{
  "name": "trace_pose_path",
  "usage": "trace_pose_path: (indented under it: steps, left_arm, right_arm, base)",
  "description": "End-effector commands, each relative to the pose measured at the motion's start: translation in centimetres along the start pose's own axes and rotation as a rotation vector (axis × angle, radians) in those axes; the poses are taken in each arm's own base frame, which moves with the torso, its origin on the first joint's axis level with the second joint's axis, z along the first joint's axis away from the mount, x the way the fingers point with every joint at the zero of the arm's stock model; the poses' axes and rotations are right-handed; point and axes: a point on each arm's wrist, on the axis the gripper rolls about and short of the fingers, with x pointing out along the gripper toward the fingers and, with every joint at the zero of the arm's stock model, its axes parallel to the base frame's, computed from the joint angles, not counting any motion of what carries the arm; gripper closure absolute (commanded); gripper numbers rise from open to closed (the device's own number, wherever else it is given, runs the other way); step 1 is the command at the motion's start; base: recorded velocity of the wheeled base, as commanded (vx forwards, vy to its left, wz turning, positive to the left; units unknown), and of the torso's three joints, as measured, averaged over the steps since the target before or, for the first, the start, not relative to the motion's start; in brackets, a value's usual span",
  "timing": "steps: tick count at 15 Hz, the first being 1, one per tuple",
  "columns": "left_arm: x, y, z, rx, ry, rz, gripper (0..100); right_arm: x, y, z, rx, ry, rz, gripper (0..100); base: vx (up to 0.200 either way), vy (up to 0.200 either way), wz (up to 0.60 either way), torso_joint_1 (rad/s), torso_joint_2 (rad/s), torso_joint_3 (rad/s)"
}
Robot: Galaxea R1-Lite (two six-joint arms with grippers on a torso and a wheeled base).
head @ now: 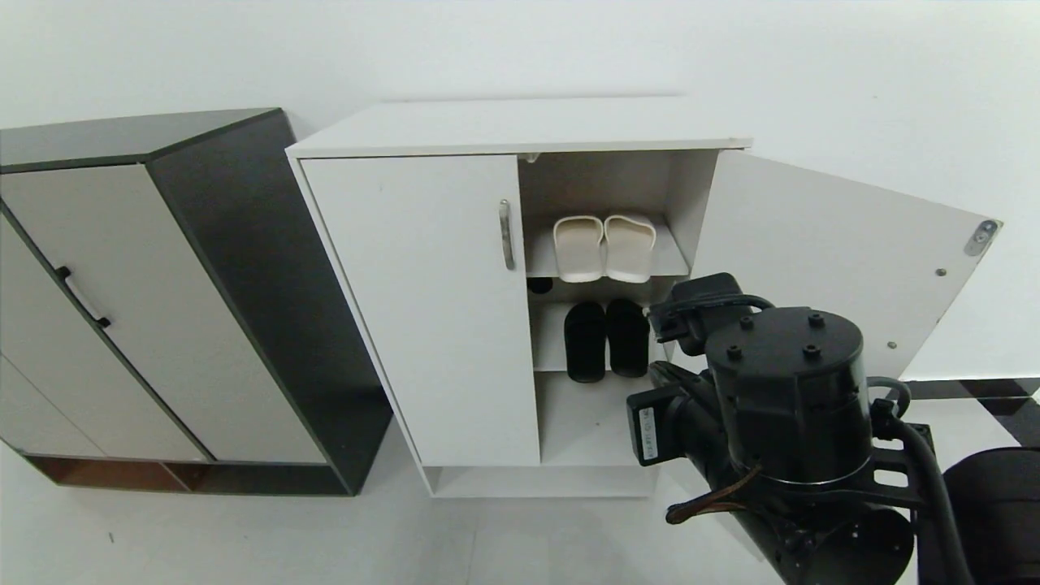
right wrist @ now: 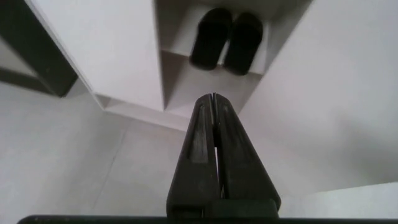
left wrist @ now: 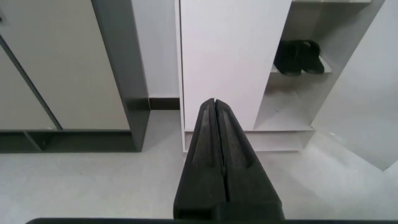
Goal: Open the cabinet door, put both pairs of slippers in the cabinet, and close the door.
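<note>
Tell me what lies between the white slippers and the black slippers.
The white shelf board that the white slippers rest on, then open space above the black slippers, as the head view shows.

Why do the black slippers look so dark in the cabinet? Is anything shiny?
Head view: the black slippers sit on the middle shelf, shaded by the shelf above; the white slippers catch more light, and the door handle shows a pale glint. Right wrist view: the black slippers stand dark against that shelf.

No legible text or numbers on the cabinet (head: 422, 309)
</note>
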Motion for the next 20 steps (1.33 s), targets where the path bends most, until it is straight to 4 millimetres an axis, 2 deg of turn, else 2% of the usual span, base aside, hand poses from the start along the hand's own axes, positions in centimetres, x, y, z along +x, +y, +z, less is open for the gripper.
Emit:
trace_pose_path:
  steps: [1, 12, 20]
  left_arm:
    - [0.01, 0.0, 0.0, 0.0, 0.001, 0.0, 100]
    - [0.01, 0.0, 0.0, 0.0, 0.001, 0.0, 100]
    - [0.01, 0.0, 0.0, 0.0, 0.001, 0.0, 100]
  right_arm:
    - [0.05, 0.07, -0.09, -0.003, 0.002, 0.0, 100]
    - [0.3, 0.05, -0.22, -0.009, 0.008, -0.002, 100]
    - [0.2, -0.04, -0.33, -0.01, 0.011, 0.01, 100]
  base:
    - [0.0, 0.0, 0.0, 0.119, -0.47, -0.339]
    - [0.0, 0.0, 0.0, 0.164, -0.48, -0.317]
    - [0.0, 0.0, 0.0, 0.228, -0.54, -0.317]
